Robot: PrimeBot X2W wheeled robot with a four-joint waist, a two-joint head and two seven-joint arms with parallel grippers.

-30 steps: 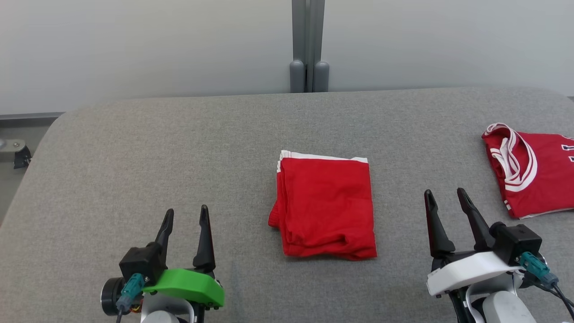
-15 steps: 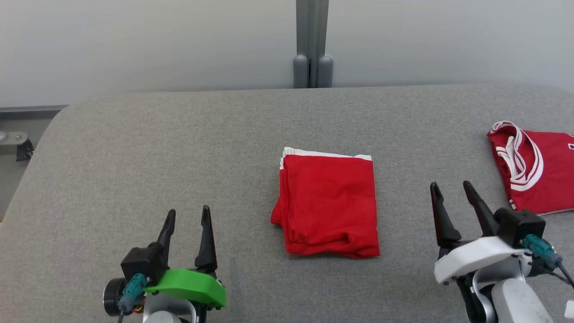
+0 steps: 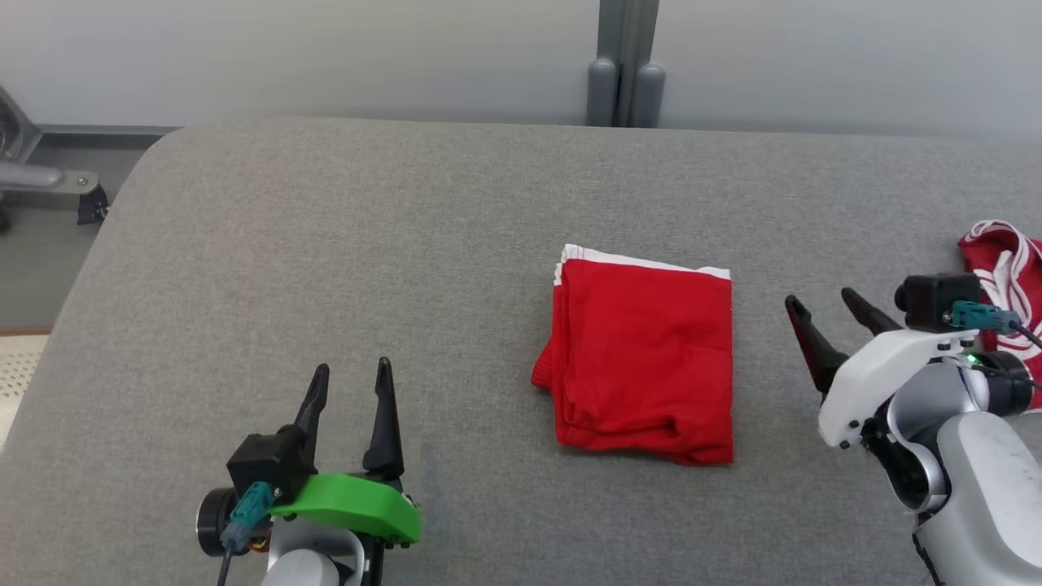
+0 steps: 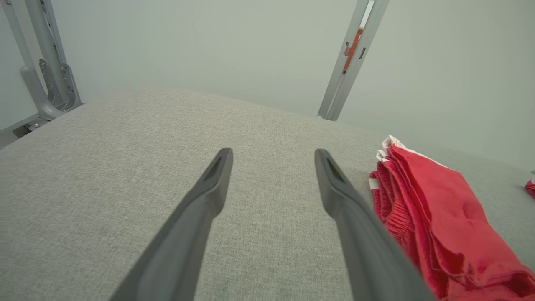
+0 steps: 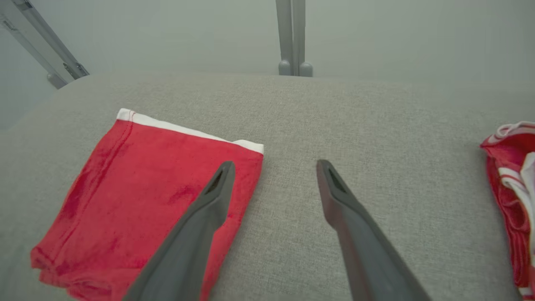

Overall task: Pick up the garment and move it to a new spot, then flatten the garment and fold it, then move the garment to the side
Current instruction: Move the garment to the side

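A folded red garment (image 3: 645, 352) with a white band along its far edge lies flat in the middle of the grey padded table (image 3: 342, 244). My left gripper (image 3: 352, 372) hovers open at the lower left, well apart from it, with empty fingers; in the left wrist view the garment (image 4: 434, 217) lies to the right of that gripper (image 4: 271, 154). Just right of the garment, my right gripper (image 3: 822, 303) stands open and empty. In the right wrist view the garment (image 5: 138, 188) sits under and left of the right gripper (image 5: 273, 165).
A second red garment with white stripes (image 3: 1005, 277) lies at the table's right edge, partly behind my right arm, and shows as the striped garment (image 5: 512, 188) in the right wrist view. A grey post (image 3: 623, 65) stands behind the table against a pale wall. A metal frame (image 3: 32, 175) lies off the left edge.
The head camera has shifted, so the whole scene sits further right. My right gripper has sunk a little and moved forward beside the folded garment. The left gripper and the garment stay put.
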